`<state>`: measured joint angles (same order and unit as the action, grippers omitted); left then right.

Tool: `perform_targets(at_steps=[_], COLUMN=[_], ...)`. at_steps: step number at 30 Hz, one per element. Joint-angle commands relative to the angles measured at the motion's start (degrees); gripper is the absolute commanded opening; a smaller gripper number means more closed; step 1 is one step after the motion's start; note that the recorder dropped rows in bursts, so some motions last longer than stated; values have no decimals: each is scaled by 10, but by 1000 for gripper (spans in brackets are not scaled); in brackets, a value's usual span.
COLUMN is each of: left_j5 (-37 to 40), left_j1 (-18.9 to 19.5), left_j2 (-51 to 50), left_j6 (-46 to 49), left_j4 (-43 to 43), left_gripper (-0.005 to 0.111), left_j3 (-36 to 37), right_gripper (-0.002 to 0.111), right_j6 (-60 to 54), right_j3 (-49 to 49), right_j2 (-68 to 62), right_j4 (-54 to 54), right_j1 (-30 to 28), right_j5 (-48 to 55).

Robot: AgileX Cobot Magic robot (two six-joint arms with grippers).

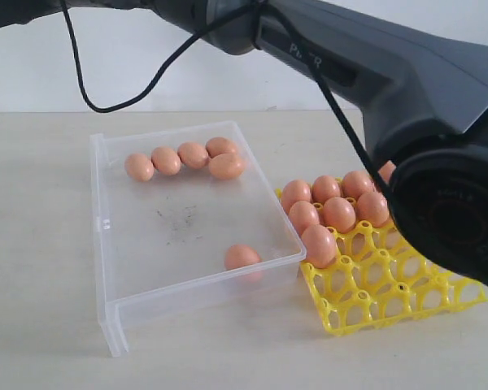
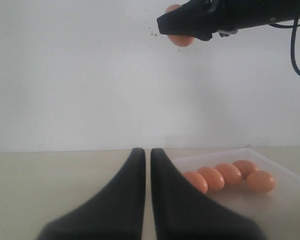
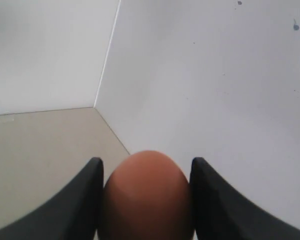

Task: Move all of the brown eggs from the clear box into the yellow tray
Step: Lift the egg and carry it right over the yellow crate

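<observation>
Right pincer (image 3: 145, 164) grips one held egg (image 3: 147, 197) up in the air, clear of the bench (image 1: 41, 325). Left pincer (image 2: 147, 151) closed, empty, beside clear box (image 1: 106, 244). Six brown eggs (image 1: 193, 154) lie in the box, not yet moved. About eight tray eggs (image 1: 338, 214) sit in yellow tray (image 1: 407, 301), some hidden by the arm. Roughly halfway, I judge.
</observation>
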<state>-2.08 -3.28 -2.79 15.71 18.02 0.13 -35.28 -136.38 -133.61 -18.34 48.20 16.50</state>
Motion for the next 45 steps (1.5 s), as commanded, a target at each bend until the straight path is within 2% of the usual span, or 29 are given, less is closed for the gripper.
perform_targets(at_steps=[1, 5, 15, 21, 25, 28, 33, 36, 41, 45], left_j5=[-9, -9, -9, -9, -9, -9, -9, -9, -9, -9], left_j1=[-2, -2, -2, -2, -2, -2, -2, -2, -2, -2], left_j2=[-2, -2, -2, -2, -2, -2, -2, -2, -2, -2], left_j6=[3, 3, 3, 3, 3, 3, 3, 3, 3, 3], left_j4=[3, 3, 3, 3, 3, 3, 3, 3, 3, 3], left_gripper=[4, 4, 4, 4, 4, 4, 4, 4, 4, 4], left_j3=[-1, -1, -1, -1, -1, -1, -1, -1, -1, -1], right_gripper=[0, 0, 0, 0, 0, 0, 0, 0, 0, 0], right_j6=[121, 193, 199, 193, 193, 197, 221, 248, 259, 295], right_j3=[-3, -3, 1, 102, 216, 317, 536, 660, 787, 904], right_j2=[11, 11, 10, 18, 32, 58, 126, 159, 199, 228], right_j4=[114, 183, 218, 218, 196, 178, 173, 178, 188, 133], right_j1=[-34, -54, -64, -64, -64, -64, -64, -65, -65, -65], right_j5=[18, 36, 121, 126, 25, -95, -417, -571, -697, -865])
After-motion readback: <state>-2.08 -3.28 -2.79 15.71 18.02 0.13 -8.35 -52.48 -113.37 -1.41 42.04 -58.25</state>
